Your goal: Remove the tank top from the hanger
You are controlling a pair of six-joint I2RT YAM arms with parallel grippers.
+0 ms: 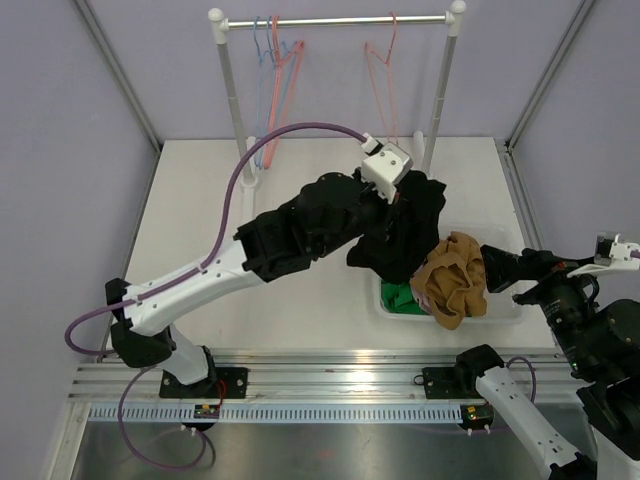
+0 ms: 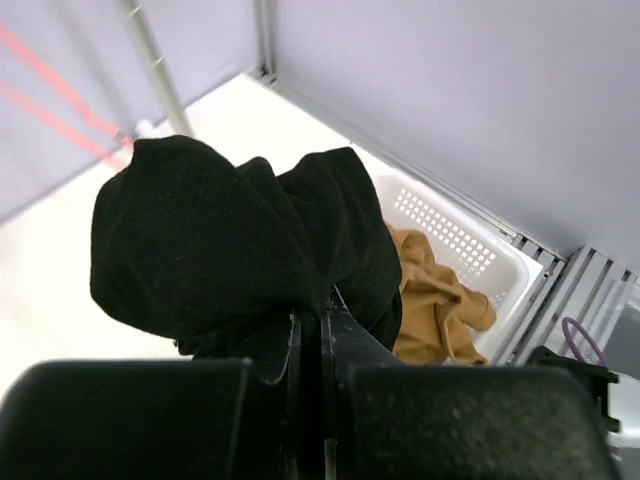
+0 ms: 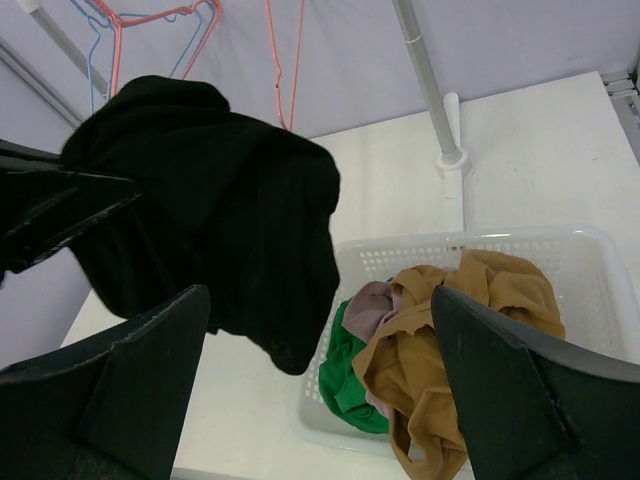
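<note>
The black tank top [image 1: 405,235] hangs bunched from my left gripper [image 1: 400,198], which is shut on its upper edge, above the left end of the white basket [image 1: 500,312]. In the left wrist view the jaws [image 2: 322,320] are pinched together with the black cloth [image 2: 220,240] between them. No hanger shows in the cloth. An empty pink hanger [image 1: 383,75] hangs on the rail [image 1: 335,20] behind it. My right gripper [image 1: 498,272] is open and empty over the basket's right side; in its view [image 3: 318,295] the top [image 3: 220,210] hangs ahead to the left.
The basket [image 3: 450,243] holds a brown garment [image 1: 455,280], a green one [image 1: 400,298] and a pinkish one [image 3: 370,305]. Blue and pink hangers [image 1: 275,60] hang at the rail's left end. The rack posts [image 1: 228,95] stand at the table's back.
</note>
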